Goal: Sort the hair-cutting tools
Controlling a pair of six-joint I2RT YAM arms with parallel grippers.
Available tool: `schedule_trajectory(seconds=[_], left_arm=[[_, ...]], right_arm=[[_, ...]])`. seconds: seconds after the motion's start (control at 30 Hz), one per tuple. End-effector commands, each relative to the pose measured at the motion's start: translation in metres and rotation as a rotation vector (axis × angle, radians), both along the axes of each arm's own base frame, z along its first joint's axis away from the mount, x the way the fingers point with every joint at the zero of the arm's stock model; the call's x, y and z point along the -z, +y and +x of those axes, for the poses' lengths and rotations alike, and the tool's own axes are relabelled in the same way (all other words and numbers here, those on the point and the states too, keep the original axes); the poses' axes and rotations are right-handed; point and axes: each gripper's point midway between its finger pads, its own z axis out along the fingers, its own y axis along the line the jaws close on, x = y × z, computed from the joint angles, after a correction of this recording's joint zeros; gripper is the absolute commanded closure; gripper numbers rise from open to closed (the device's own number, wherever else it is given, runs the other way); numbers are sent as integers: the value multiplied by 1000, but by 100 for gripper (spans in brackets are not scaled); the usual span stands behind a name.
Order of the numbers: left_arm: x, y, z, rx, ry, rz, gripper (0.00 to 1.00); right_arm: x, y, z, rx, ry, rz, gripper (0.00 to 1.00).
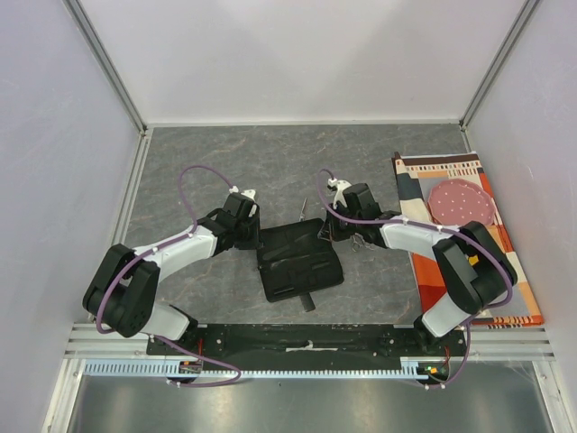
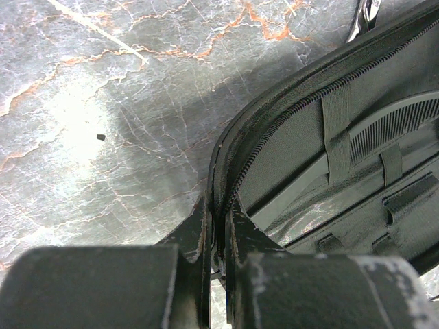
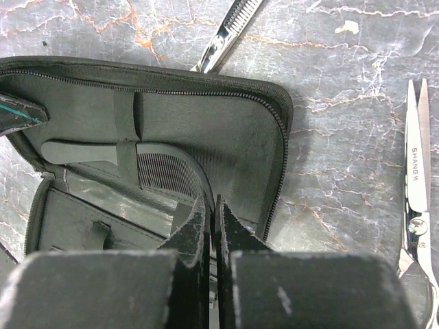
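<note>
A black pouch (image 1: 293,271) lies open mid-table. My left gripper (image 2: 219,205) is shut on the zipper rim of its left edge. A black comb (image 3: 164,175) is tucked under a strap inside the pouch (image 3: 192,116). My right gripper (image 3: 211,204) is shut on the comb's curved end. One pair of toothed silver scissors (image 3: 230,31) lies on the table just beyond the pouch. A second pair of scissors (image 3: 416,178) lies to its right, beside my right arm. A black handle (image 1: 307,303) sticks out past the pouch's near edge.
A patterned cloth (image 1: 505,298) with a pink dotted disc (image 1: 460,200) covers the table's right side. White walls stand on three sides, and a metal rail (image 1: 306,347) runs along the near edge.
</note>
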Motion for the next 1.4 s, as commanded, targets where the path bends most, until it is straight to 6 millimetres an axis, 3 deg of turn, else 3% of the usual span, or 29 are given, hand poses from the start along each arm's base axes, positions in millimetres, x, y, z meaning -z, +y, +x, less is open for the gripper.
schedule_trajectory(seconds=[0.0,0.3,0.63,0.7,0.73,0.77,0.83,0.87,1.0,1.1,1.2,1.37], left_arm=[[16,18,-16,36,36,130,98],[15,20,-18,29,33,136,98],[12,21,-16,14,15,136,98],[12,21,-16,15,9,129,98],[10,20,-15,17,2,125,98],[10,20,-14,19,0,127,98],[6,19,-12,18,-13,123,98],[2,19,-11,17,-25,118,98],[-7,17,-8,14,-51,98,98],[-23,11,-7,17,-89,47,98],[-42,5,-8,27,-132,-9,98],[-78,-6,-4,37,-201,-98,98]], right_arm=[[5,18,2,19,-29,64,100],[22,18,-24,49,47,83,100],[9,20,-40,35,54,90,100],[3,18,-39,21,46,64,88],[0,17,-39,16,43,57,65],[-2,15,-41,7,44,40,55],[-22,13,-38,16,-7,46,38],[-24,6,-45,13,5,7,34],[-81,-4,-51,39,-105,6,25],[-105,-3,-73,41,-129,23,23],[-117,3,-101,12,-133,30,23],[-108,21,-148,-8,-114,-6,23]])
